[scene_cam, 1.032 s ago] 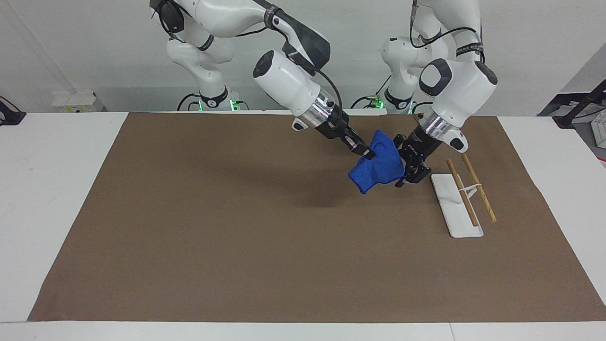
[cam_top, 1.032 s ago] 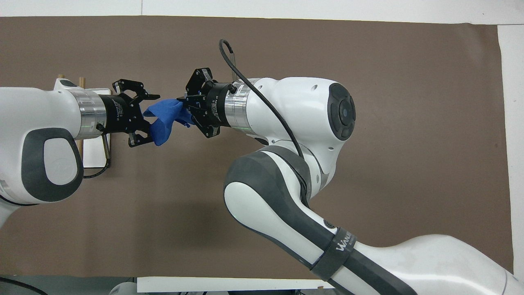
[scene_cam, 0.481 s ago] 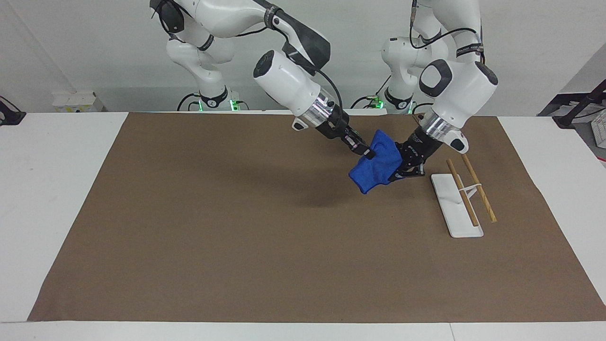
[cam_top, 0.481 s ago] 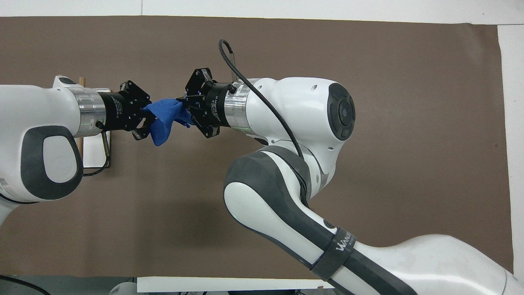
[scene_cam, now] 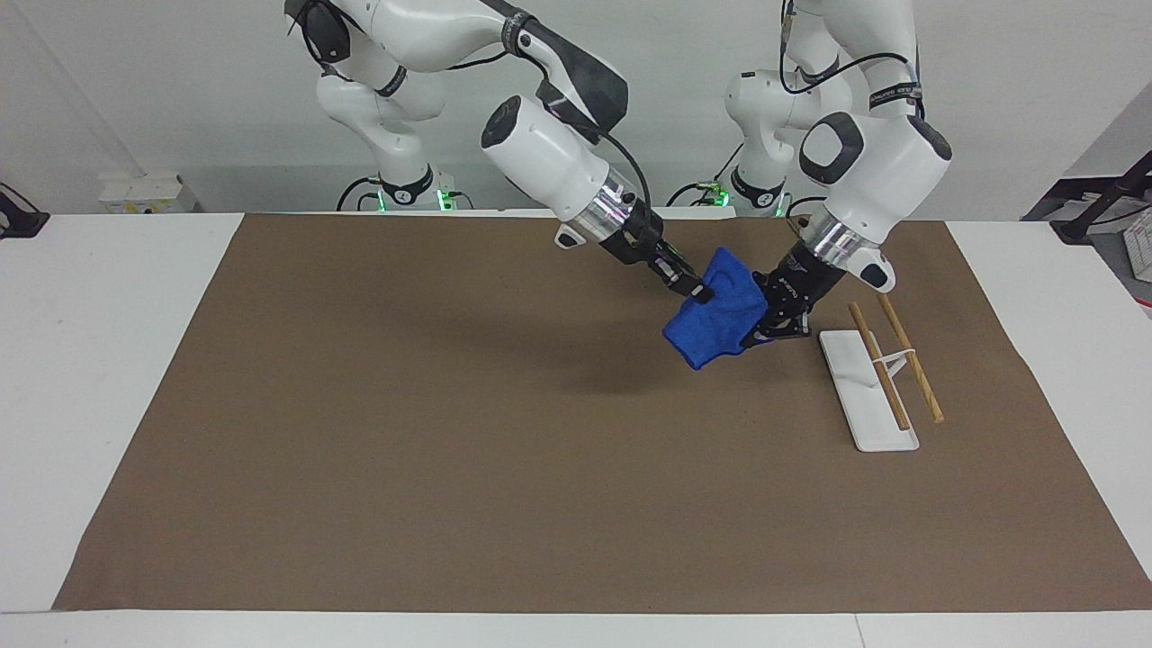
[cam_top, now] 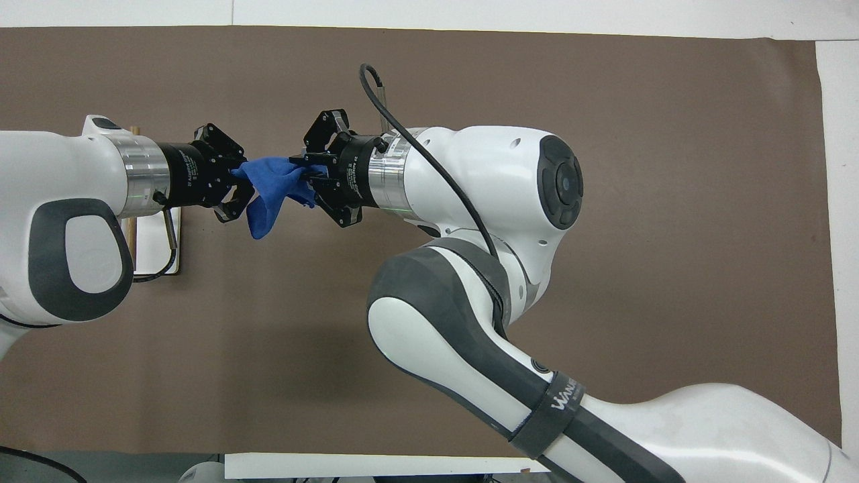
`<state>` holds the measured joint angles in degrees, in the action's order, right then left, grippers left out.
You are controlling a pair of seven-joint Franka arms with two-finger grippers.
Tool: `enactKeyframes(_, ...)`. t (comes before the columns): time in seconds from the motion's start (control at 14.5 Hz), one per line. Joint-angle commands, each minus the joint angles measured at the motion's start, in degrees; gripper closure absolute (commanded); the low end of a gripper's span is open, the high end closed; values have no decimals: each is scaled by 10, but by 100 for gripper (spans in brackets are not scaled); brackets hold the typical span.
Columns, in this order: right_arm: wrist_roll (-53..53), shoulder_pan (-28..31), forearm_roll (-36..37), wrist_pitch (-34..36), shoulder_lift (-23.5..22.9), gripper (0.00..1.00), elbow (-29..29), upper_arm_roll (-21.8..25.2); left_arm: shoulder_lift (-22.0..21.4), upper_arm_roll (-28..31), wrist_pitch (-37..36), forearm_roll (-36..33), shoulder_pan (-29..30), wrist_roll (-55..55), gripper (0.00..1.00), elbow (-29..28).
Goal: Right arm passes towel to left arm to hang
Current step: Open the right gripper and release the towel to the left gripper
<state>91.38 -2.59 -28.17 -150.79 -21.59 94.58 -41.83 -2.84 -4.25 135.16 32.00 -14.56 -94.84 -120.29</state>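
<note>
Held in the air over the tabletop [scene_cam: 576, 504] beside the rack [scene_cam: 868, 391], the towel [scene_cam: 715, 319] is clamped by the left claw [scene_cam: 760, 331], while the right claw [scene_cam: 700, 290] touches it, its grip impossible to judge, apparently mid-handover.

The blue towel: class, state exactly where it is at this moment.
The towel hangs in the air above the brown mat, stretched between the left gripper and the right gripper, toward the left arm's end of the table, close to the white rack.
</note>
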Motion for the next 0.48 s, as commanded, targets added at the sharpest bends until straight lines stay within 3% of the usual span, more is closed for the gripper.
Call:
enactKeyframes(0.0,-19,12,0,0,3,1,-2,-5,6,6,-1,1,-1,25,100,10)
enactKeyframes(0.14,-84,14,0,2,22,1,12,8,6,6,3,0,-1,52,100,10)
enactKeyframes(0.41,-370,15,0,29,82,1,103,67,5,6,5,0,8,198,100,10)
